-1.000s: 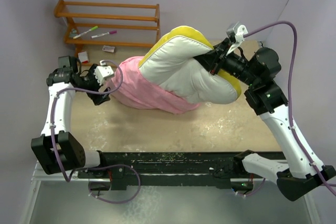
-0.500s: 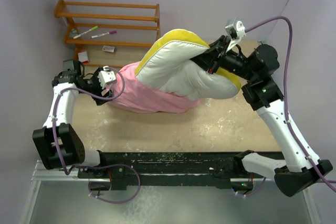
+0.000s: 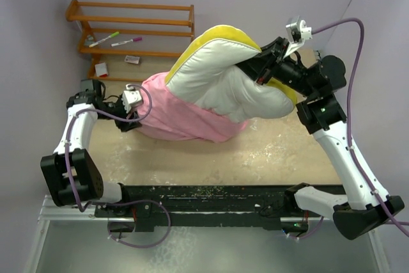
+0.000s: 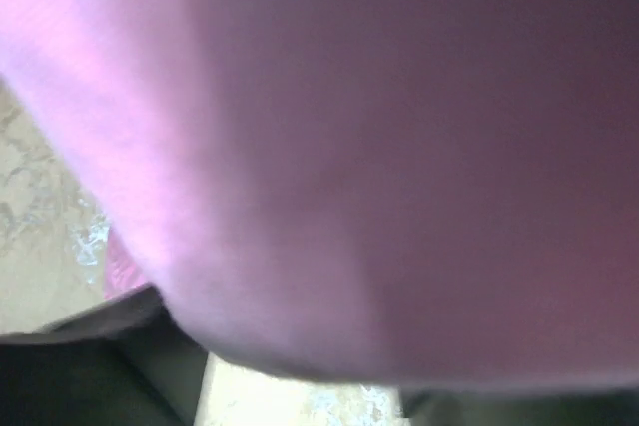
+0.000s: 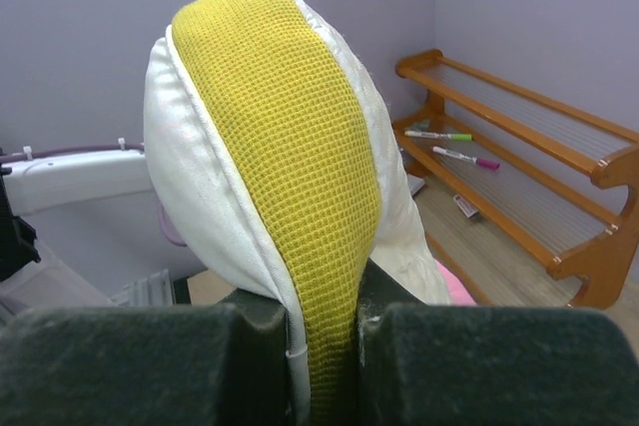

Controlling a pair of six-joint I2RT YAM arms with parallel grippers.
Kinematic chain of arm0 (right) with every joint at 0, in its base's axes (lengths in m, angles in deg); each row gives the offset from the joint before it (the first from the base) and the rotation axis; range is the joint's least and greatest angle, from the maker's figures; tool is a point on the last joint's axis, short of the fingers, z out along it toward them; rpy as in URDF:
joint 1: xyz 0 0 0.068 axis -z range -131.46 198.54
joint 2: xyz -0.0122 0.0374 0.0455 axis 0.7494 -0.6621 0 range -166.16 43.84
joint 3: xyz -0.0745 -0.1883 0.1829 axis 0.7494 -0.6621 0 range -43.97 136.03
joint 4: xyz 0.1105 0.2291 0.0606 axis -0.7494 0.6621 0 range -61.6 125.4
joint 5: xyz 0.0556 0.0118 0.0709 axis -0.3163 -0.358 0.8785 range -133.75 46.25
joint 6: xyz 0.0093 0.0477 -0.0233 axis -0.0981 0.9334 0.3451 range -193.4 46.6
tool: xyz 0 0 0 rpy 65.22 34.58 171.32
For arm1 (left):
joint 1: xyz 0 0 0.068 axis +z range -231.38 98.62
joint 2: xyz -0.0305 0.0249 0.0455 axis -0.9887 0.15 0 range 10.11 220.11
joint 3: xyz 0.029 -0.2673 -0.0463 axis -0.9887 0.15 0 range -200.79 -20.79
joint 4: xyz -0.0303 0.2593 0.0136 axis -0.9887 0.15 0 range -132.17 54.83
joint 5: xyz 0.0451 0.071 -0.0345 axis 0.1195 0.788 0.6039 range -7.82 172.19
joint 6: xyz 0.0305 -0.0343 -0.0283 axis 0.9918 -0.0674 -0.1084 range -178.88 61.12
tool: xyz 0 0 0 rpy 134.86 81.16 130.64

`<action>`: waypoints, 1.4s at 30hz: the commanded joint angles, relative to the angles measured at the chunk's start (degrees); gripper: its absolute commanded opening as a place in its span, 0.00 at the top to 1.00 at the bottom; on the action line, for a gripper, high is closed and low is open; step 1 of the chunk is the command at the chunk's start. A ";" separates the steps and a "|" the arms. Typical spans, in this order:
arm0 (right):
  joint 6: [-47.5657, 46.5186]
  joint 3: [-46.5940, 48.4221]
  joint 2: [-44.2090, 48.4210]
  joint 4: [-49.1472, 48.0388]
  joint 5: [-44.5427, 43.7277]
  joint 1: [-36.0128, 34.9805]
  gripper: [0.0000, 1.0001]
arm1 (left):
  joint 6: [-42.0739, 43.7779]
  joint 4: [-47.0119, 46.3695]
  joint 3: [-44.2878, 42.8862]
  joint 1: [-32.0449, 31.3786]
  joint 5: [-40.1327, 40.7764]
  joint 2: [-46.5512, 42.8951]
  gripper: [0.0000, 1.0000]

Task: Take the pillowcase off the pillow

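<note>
The cream-white pillow (image 3: 220,81) with its yellow-green edge band (image 3: 192,52) is raised off the table, its right end up. Its left end is still inside the pink satin pillowcase (image 3: 172,113), which lies bunched on the table. My right gripper (image 3: 257,71) is shut on the pillow's edge band, which runs between its pads in the right wrist view (image 5: 324,346). My left gripper (image 3: 132,114) is at the pillowcase's left end. Blurred pink fabric (image 4: 349,147) fills the left wrist view and hides the fingertips. Only the dark finger bases (image 4: 90,366) show.
A wooden rack (image 3: 128,30) stands at the back left with two markers (image 3: 118,38) on it; it also shows in the right wrist view (image 5: 519,137). Small cards (image 3: 133,59) lie by it. Purple walls close in on the left, back and right.
My right gripper has lifted the pillow's right end higher and slightly back. My left gripper and the pillowcase's left end have shifted a little right and nearer.
</note>
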 commanded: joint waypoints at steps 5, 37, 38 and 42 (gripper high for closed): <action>4.46 5.79 2.51 -13.54 -4.90 2.63 1.00 | -16.43 -16.72 -3.86 0.84 10.65 6.64 1.00; -21.44 22.20 7.31 7.01 -49.60 3.32 1.00 | -30.22 -16.22 -20.23 19.39 12.43 7.79 1.00; -22.22 22.29 7.32 7.80 -50.12 3.32 1.00 | -30.15 -13.88 -21.23 17.12 11.94 6.57 1.00; -26.61 21.05 7.44 10.62 -53.06 3.32 1.00 | -31.06 -6.86 -23.29 2.81 13.17 1.78 0.96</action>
